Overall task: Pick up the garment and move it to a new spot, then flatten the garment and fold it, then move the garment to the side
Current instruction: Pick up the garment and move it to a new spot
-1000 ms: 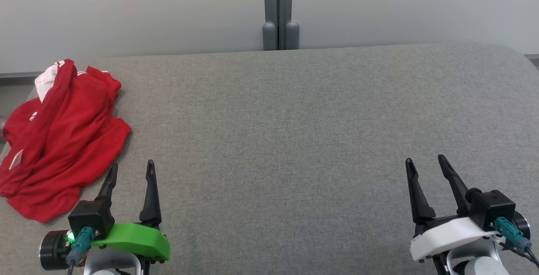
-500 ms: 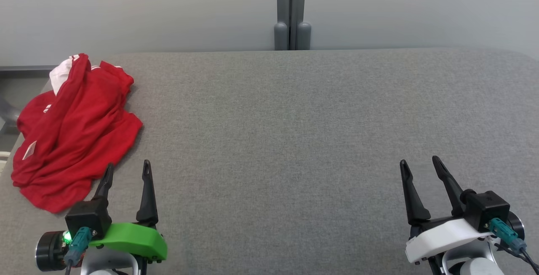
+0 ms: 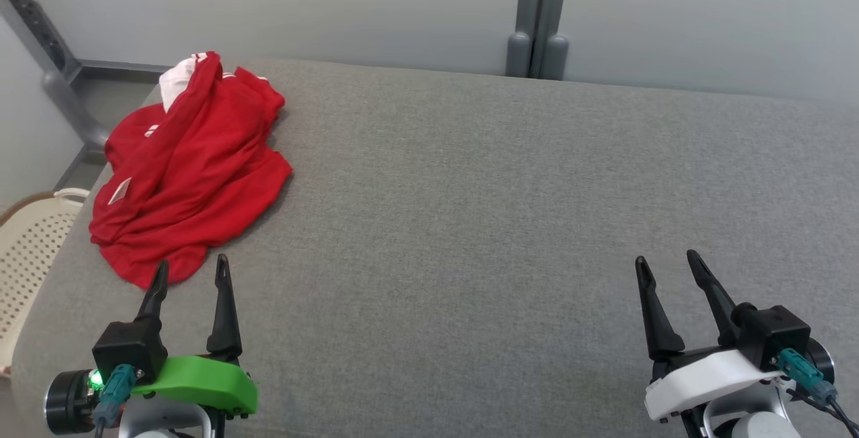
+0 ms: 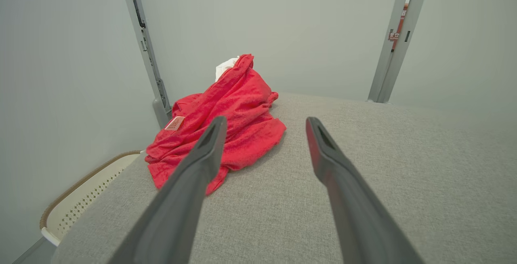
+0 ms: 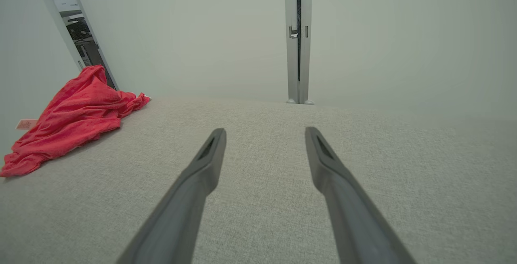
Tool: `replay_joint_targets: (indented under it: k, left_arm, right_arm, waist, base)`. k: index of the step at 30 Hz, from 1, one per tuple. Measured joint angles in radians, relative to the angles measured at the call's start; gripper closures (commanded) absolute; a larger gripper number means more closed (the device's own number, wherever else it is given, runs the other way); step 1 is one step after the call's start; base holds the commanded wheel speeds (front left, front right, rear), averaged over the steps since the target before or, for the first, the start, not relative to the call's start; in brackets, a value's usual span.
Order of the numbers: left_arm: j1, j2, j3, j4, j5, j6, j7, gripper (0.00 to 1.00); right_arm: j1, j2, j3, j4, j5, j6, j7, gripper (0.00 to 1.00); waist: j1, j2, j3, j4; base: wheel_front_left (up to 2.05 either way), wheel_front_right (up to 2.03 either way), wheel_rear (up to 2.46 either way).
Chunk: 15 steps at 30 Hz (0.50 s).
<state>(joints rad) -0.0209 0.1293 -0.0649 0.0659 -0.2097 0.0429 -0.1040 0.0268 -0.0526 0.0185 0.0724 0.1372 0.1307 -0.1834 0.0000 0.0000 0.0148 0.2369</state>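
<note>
Just one garment [image 3: 191, 163], two grippers [image 3: 191, 262] [image 3: 666, 257].

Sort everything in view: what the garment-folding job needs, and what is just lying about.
For the job:
- red garment, crumpled at the far left corner
- grey padded table
- left pincer, open
- right pincer, open

Lying about:
- pale basket beside the table
- grey post behind it

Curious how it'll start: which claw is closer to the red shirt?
The left gripper, green-mounted, beside the red garment; the white-mounted right gripper is far off.
</note>
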Motion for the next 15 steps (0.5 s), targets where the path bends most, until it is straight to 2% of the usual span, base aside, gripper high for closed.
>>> replay_joint_targets:
  k: [15]
  left_arm:
    - [0.011, 0.013, 0.007, 0.002, -0.010, 0.015, -0.031, 0.00]
  right_arm:
    - [0.003, 0.000, 0.000, 0.001, 0.000, 0.000, 0.000, 0.00]
  waist:
    - [0.0000, 0.0000, 0.014, 0.183]
  base:
    - [0.00, 0.00, 0.00]
